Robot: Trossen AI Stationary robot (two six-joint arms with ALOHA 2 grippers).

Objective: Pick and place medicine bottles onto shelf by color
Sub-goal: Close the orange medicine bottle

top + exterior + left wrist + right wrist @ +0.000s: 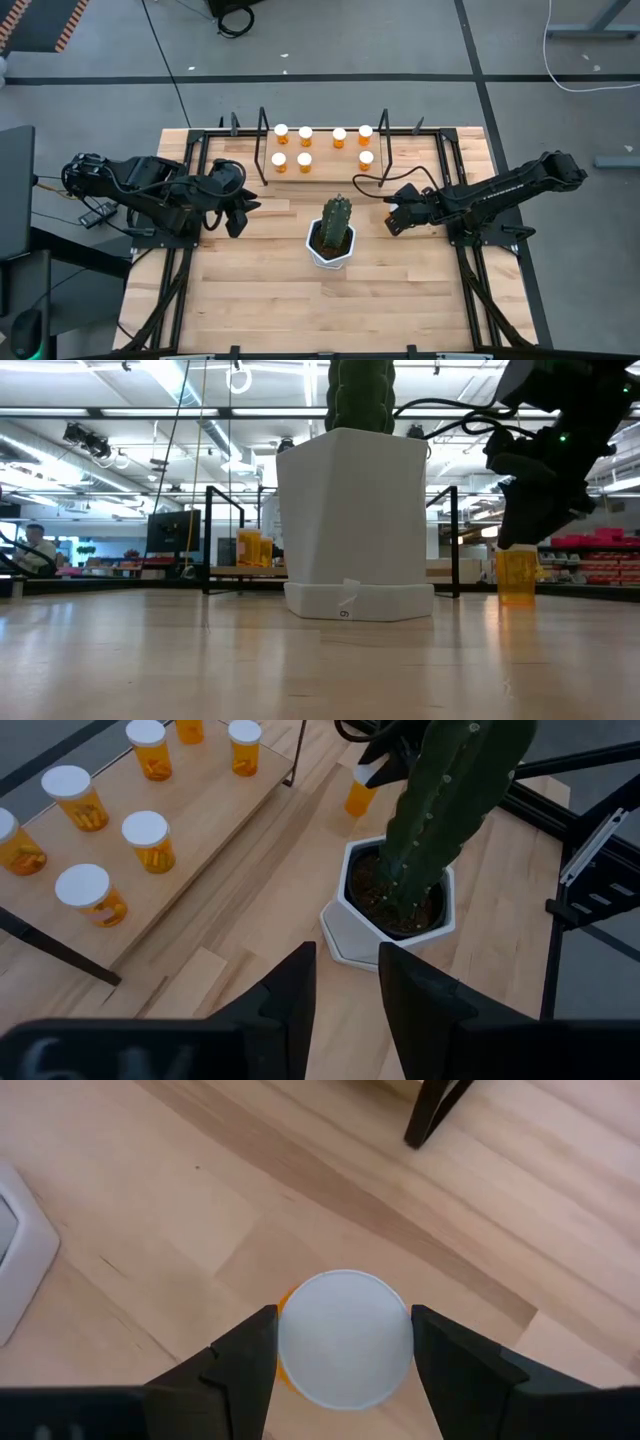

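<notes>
Several orange medicine bottles point(303, 159) with white caps stand upright on the low wooden shelf point(322, 172) at the table's far side. One more medicine bottle point(517, 575) stands right of the cactus pot, and my right gripper point(344, 1316) is shut on its top. My left gripper point(347, 982) hangs above the table left of the cactus, open by a narrow gap with nothing between its fingers. My right gripper pinches the bottle at its white cap point(345, 1342), one finger point(245, 1355) on each side. The fingers come from above, slanting down. The bottle is upright, its orange body point(517, 582) below the fingers. Its base looks level with the tabletop; I cannot tell whether it touches.
A green cactus in a white pot point(331, 236) stands mid-table between the two arms. The shelf's black rod frames point(262, 150) rise at both ends. Black rails point(462, 200) run along the table's sides. Bare wood lies toward the near edge.
</notes>
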